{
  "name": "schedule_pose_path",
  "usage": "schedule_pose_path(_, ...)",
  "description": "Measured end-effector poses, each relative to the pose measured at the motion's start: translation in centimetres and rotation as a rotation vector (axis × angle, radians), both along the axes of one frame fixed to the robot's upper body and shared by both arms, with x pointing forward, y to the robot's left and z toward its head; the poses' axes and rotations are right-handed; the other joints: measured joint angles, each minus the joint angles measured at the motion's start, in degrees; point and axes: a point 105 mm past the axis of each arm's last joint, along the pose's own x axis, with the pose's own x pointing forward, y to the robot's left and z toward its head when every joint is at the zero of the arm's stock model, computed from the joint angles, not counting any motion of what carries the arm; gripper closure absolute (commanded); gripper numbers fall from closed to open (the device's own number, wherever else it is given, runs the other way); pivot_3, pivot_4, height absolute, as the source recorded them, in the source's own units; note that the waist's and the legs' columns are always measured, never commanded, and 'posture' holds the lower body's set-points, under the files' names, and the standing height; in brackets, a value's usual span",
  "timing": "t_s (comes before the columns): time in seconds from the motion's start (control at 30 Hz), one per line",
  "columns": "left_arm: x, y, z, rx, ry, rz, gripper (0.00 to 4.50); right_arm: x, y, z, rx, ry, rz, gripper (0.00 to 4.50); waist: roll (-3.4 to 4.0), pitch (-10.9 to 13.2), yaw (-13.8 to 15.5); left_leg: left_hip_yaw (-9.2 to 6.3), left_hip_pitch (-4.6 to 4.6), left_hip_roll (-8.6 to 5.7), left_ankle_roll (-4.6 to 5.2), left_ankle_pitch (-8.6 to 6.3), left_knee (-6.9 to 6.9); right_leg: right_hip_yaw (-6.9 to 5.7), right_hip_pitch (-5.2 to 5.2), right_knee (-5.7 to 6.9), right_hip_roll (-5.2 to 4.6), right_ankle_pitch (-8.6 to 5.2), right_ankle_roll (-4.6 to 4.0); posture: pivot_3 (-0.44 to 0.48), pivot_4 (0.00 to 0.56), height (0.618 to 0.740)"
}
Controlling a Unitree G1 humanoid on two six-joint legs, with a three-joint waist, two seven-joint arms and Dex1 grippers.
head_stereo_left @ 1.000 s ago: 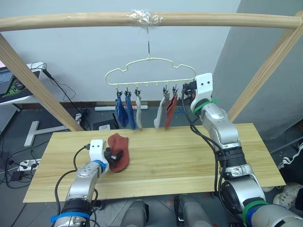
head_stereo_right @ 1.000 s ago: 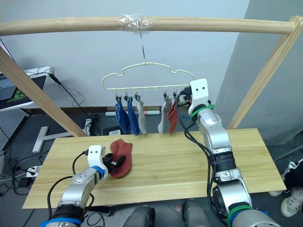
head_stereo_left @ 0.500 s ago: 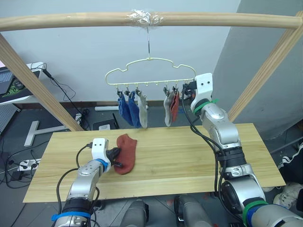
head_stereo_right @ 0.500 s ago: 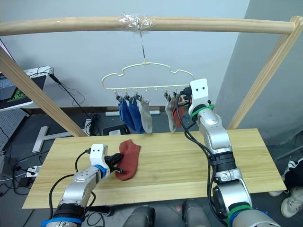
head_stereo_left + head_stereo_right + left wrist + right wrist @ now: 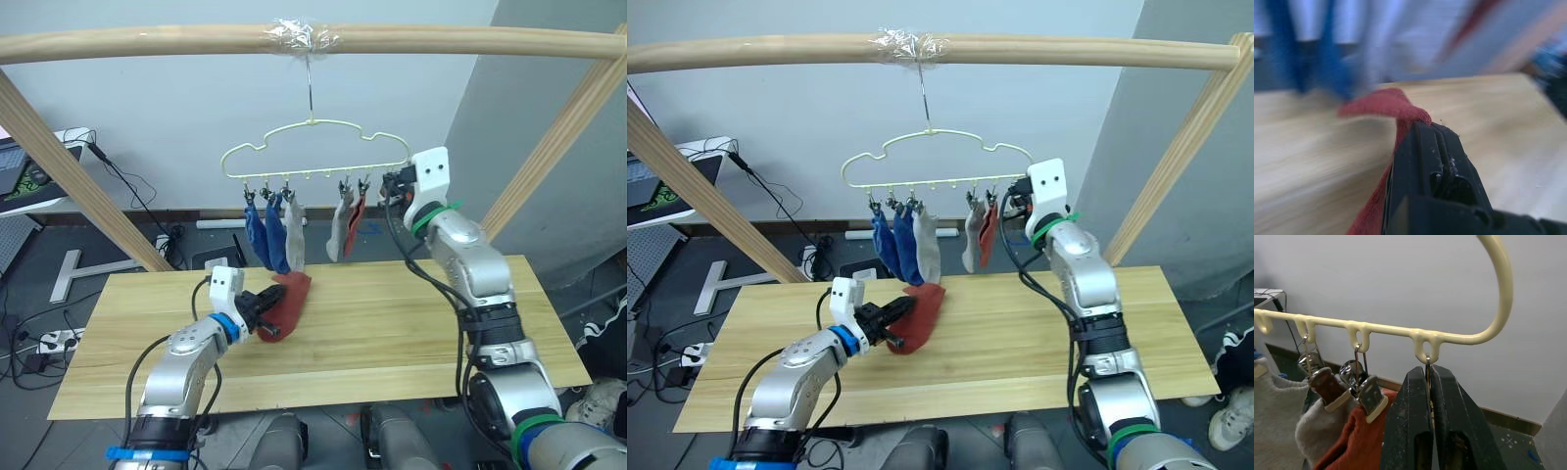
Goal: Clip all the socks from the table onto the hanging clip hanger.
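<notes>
Counter (image 5: 411, 333) of light wood planks runs long under a big frame of thick round wooden poles (image 5: 147, 43). From the top pole hangs the clip hanger (image 5: 313, 147), a thin pale yellow wire shaped like a cloud, with small dark clips in a row under it. Five socks are clipped on: two blue socks (image 5: 263, 233) and a grey sock (image 5: 295, 235) on the robot's left side, then another grey sock (image 5: 340, 227) and a rust-red sock (image 5: 355, 225) further right. The last rust-red sock (image 5: 287, 305) is soft and folded, lifted up off the counter just under the blue ones. A pale wall stands behind, with cables (image 5: 39, 343) on the dark floor.

The left arm bends up over the counter and reaches toward the hanger. Its left hand (image 5: 266, 305) is clenched on the rust-red sock. The right arm is stretched up high. Its right hand (image 5: 1429, 396) is pinched tight on the end clip (image 5: 1427, 382), at the hanger's right end.
</notes>
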Motion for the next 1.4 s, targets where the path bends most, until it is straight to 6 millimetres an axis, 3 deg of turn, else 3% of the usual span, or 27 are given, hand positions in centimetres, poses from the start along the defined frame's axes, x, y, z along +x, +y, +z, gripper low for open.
schedule_pose_path(0.17, -0.9, -2.4, 1.1, -0.001, -0.033, -0.119, 4.47, -0.2, -0.3, 0.4, 0.083, 0.096, 0.042, 4.50, 0.00, 0.00, -0.01, 0.02, 0.00, 0.00, 0.01, 0.01, 0.06, 0.02, 0.03, 0.02, 0.02, 0.00, 0.00, -0.004, 0.165, 0.740)
schedule_pose_path(0.33, -0.9, -4.9, 3.5, -0.041, -0.110, -0.209, 4.47, -0.3, -0.2, 1.1, 0.219, 0.190, 0.051, 4.50, 0.00, 0.00, -0.01, 0.03, -0.01, 0.00, 0.01, 0.01, 0.04, 0.01, 0.02, 0.02, 0.03, 0.00, 0.00, -0.004, 0.165, 0.740)
schedule_pose_path(0.67, -1.1, -7.2, 5.9, -0.094, -0.141, -0.295, 4.47, -1.1, -0.6, 1.5, 0.301, 0.303, 0.085, 4.50, 0.00, 0.00, -0.11, 0.02, -0.09, -0.03, 0.02, 0.00, 0.07, 0.02, 0.01, -0.03, 0.03, 0.00, 0.00, -0.026, 0.166, 0.740)
schedule_pose_path(1.0, -2.9, -6.8, 1.3, -0.094, 0.228, -0.315, 4.47, -1.5, -0.9, 1.5, 0.341, 0.347, 0.081, 4.50, 0.00, 0.00, -0.32, 0.01, -0.06, -0.03, 0.04, 0.00, 0.07, 0.01, 0.02, -0.01, 0.09, -0.05, 0.08, -0.032, 0.168, 0.740)
schedule_pose_path(1.17, -1.8, -4.0, -4.1, 0.096, 0.321, -0.191, 4.47, -1.5, -0.9, 1.5, 0.342, 0.350, 0.073, 4.50, 0.00, 0.00, -0.30, 0.01, -0.04, 0.00, 0.05, 0.00, 0.04, 0.01, 0.01, 0.00, 0.09, -0.02, 0.03, -0.037, 0.168, 0.740)
schedule_pose_path(1.27, -1.2, -2.5, -6.2, 0.187, 0.320, -0.137, 4.47, -1.5, -0.9, 1.5, 0.341, 0.349, 0.070, 4.50, 0.00, 0.00, -0.24, 0.01, -0.06, -0.01, 0.05, 0.00, 0.04, 0.01, 0.00, -0.03, 0.08, -0.01, 0.01, -0.037, 0.168, 0.740)
schedule_pose_path(1.4, -0.5, -1.7, -6.7, 0.254, 0.252, -0.121, 3.56, -1.5, -0.9, 1.5, 0.340, 0.348, 0.069, 4.50, 0.00, 0.00, -0.12, 0.00, -0.10, -0.02, 0.05, 0.00, 0.05, 0.01, -0.01, -0.05, 0.03, 0.00, 0.00, -0.038, 0.169, 0.740)
